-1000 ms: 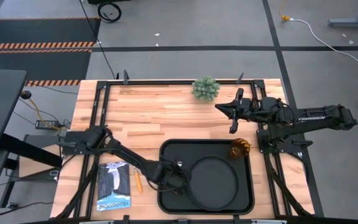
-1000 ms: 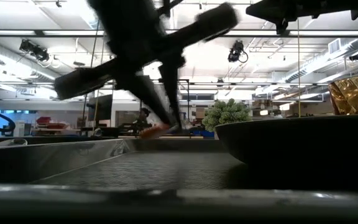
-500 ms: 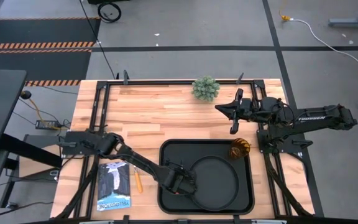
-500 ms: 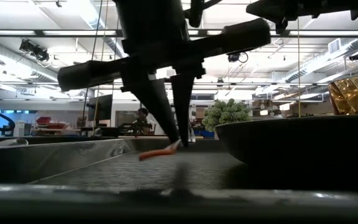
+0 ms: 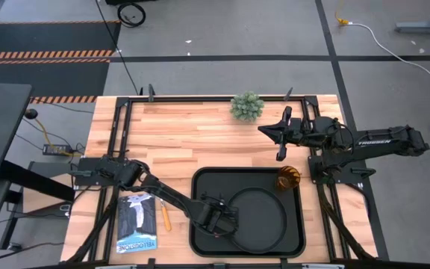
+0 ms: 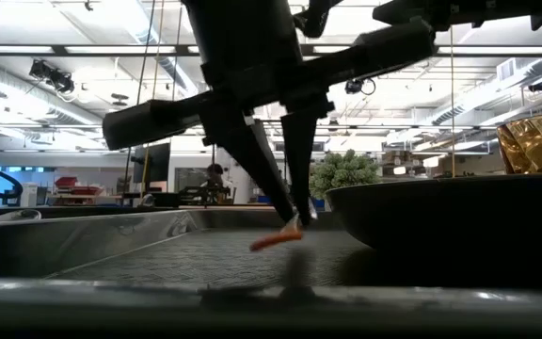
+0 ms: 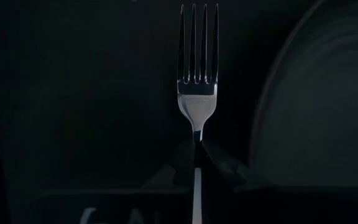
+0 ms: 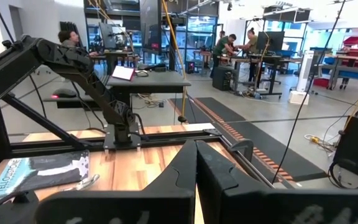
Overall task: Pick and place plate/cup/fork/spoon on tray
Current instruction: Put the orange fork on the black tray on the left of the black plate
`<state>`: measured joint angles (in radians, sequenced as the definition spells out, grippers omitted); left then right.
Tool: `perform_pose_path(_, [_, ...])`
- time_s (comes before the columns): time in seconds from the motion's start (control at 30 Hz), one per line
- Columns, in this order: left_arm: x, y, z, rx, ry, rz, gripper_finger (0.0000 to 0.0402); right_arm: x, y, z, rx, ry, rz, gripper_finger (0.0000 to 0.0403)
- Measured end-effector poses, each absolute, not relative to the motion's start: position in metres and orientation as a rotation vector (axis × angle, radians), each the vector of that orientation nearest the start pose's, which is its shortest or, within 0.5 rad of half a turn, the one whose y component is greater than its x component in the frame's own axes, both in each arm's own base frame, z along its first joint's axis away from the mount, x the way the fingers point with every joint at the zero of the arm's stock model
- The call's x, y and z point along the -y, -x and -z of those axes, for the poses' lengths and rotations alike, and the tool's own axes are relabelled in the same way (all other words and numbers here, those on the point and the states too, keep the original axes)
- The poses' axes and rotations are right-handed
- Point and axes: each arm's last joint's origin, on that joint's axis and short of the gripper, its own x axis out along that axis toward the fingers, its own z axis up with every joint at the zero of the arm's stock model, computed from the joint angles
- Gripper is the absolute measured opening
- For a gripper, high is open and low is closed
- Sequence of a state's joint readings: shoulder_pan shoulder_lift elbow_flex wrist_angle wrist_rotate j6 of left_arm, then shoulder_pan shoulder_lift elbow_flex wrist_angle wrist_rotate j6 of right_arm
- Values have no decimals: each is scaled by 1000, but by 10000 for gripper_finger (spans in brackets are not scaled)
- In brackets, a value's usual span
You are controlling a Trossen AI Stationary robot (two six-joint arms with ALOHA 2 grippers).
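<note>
The fork is held by my left gripper low over the left half of the black tray, just left of the round black plate that lies in the tray. The amber cup stands in the tray's far right corner. The spoon lies on the wood left of the tray. My right gripper is shut and empty, raised over the table's far right part. My left gripper pinches the fork's narrow neck, just behind the tines, between its two fingers. The fingers point down from above. The orange handle sticks out of the hold, slanting down, close over the tray floor; whether it touches the floor cannot be told.
A green bushy plant stands at the table's far edge. A booklet lies near the front left, beside the spoon. Bare wood spans the far half of the table.
My left gripper has carried the fork toward the table's right and near edges, closer to the plate, and down toward the tray floor. It has stayed shut on the fork.
</note>
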<state>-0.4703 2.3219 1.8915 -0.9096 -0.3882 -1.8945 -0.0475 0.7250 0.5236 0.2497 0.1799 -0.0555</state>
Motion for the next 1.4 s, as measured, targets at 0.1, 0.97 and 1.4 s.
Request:
perform_pose_path(0.1, [205, -427, -153, -796, 1103, -974, 18, 13, -170, -293, 43, 52, 229, 7])
perform_pose_path(0.97, [202, -425, -147, -762, 1140, -1055, 44, 13, -170, -292, 38, 49, 214, 7])
perform_pose_path(1.4, [202, -425, -147, -761, 1142, -1053, 59, 12, -171, -292, 39, 43, 183, 7])
